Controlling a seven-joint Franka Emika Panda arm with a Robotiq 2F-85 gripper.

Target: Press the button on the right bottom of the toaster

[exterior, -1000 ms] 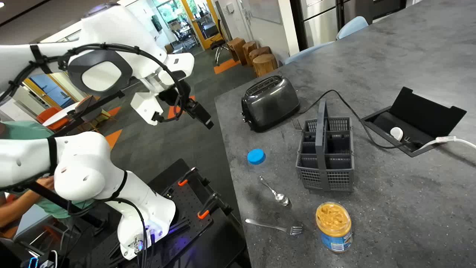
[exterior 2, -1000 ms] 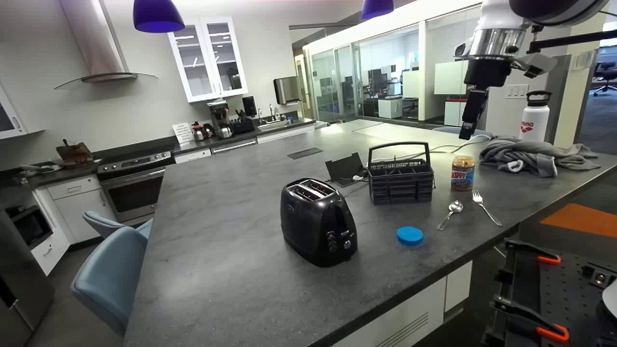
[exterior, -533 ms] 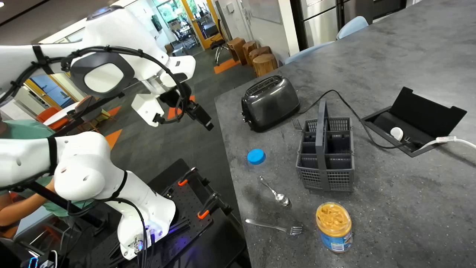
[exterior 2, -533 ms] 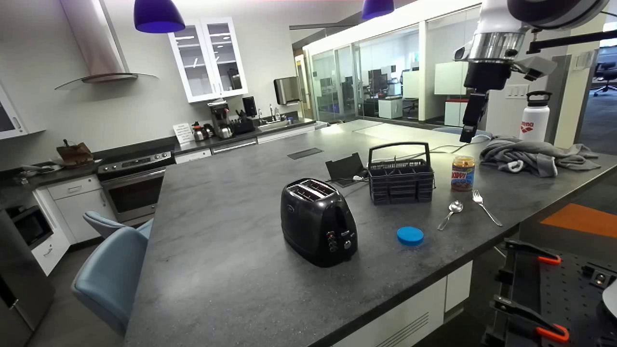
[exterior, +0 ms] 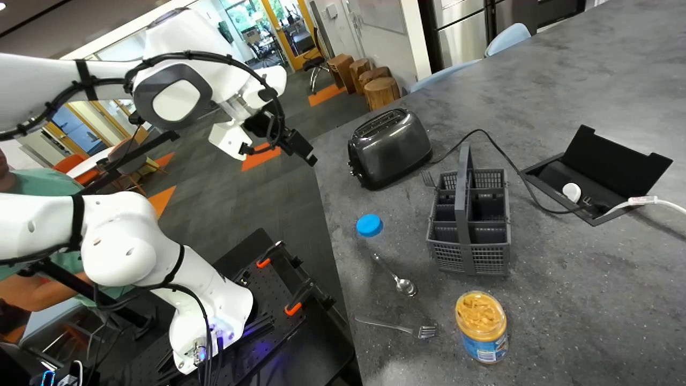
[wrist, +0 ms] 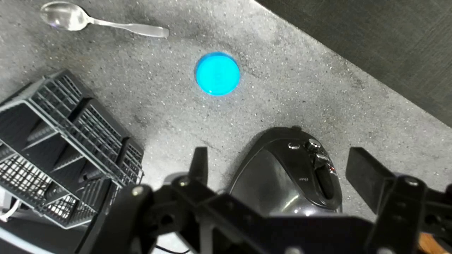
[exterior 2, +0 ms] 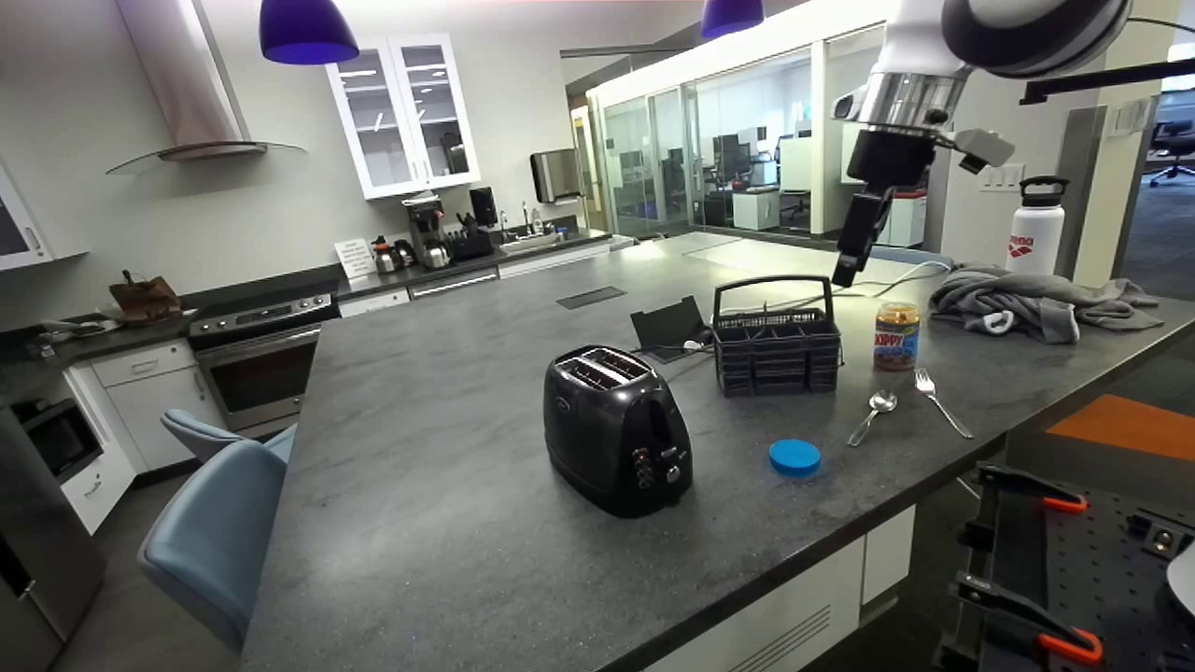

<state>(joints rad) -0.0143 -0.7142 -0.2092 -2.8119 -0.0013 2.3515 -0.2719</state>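
One black two-slot toaster (exterior 2: 611, 434) stands upright on your mottled grey table (exterior 2: 439, 541), near an edge. Near it you have a blue lid (exterior 2: 794, 457) and a divided cutlery basket (exterior 2: 780, 364). Your gripper (wrist: 278, 164) hangs in the air, apart from the toaster, spread wide and holding nothing. Blue chairs (exterior 2: 215, 537) stand by the table, with a stove (exterior 2: 257, 362) and glass-walled offices (exterior 2: 644, 168) beyond.

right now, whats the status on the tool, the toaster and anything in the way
Tool open, holding nothing, apart from the toaster. Toaster upright on the counter, control panel uncovered. Blue lid lies nearby, probably not in the way.
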